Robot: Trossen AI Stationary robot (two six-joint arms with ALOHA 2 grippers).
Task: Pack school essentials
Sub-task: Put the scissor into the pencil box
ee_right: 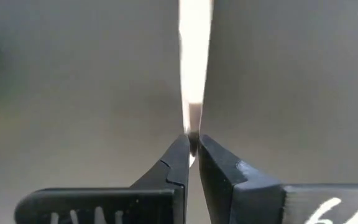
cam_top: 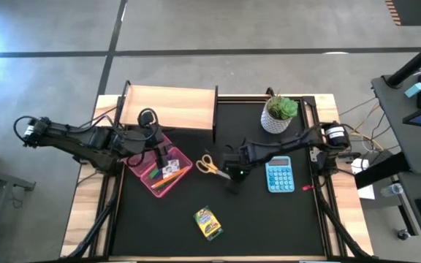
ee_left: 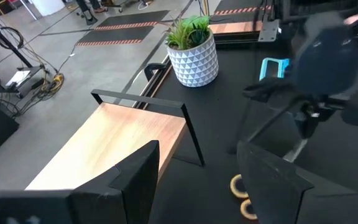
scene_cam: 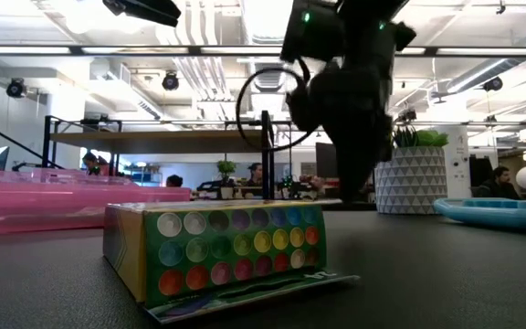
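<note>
The right gripper is low over the black counter, just beside the yellow-handled scissors, and its jaws are closed on the metal blade of these scissors; in the right wrist view the bright blade goes out from between the two dark fingertips, which pinch it tightly. The scissors lie with their yellow handles toward the pink tray and the blade end toward the right gripper. The left gripper is above the pink tray, and its jaws are wide open and hold nothing; in the left wrist view the two dark fingers stand far apart, with the wooden shelf under them. Inside the pink tray there are orange and green pencils and a small white patterned square. The yellow-green crayon box lies alone on the counter, well apart from the tray and nearer to the front edge; in the low view it is very close to the camera and shows rows of coloured circles on its side. A light blue calculator lies on the counter just beside the right arm. A potted green plant in a white patterned pot stands near the back of the counter, beside the wooden shelf. In the low view some people are visible far in the room behind the counter.
</note>
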